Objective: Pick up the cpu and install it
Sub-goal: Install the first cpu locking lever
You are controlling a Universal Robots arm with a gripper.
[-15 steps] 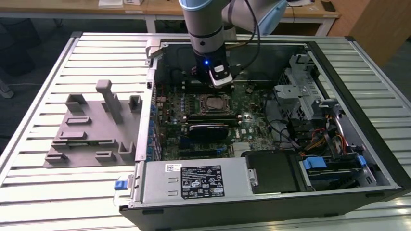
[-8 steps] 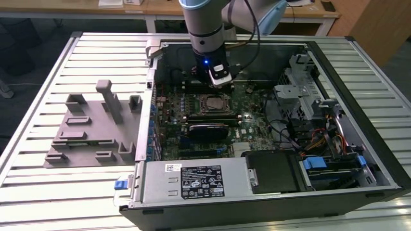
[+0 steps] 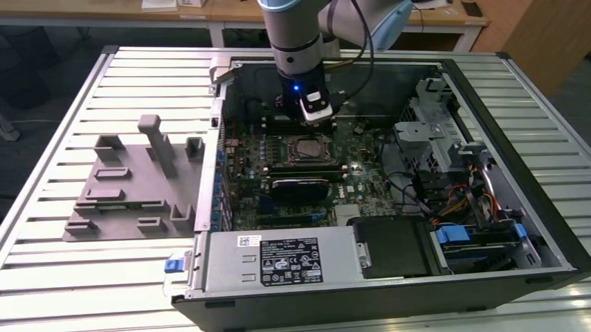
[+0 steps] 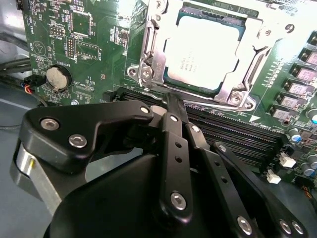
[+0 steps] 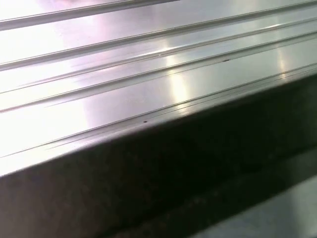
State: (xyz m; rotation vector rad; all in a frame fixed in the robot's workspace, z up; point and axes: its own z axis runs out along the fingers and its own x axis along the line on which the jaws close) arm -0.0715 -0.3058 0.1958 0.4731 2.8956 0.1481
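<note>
cpu [image 4: 200,52] | silvery square top | seated inside metal socket frame [image 4: 148,62]

Silvery-grey cpu [image 4: 200,49] in a shiny metal frame [image 4: 148,59] on green motherboard [image 4: 94,34]

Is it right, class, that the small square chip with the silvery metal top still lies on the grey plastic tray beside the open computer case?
Not quite. The small square silvery-topped chip sits in the metal-framed socket on the green motherboard inside the open computer case, as the second wrist view shows, not on the grey plastic tray.
</note>
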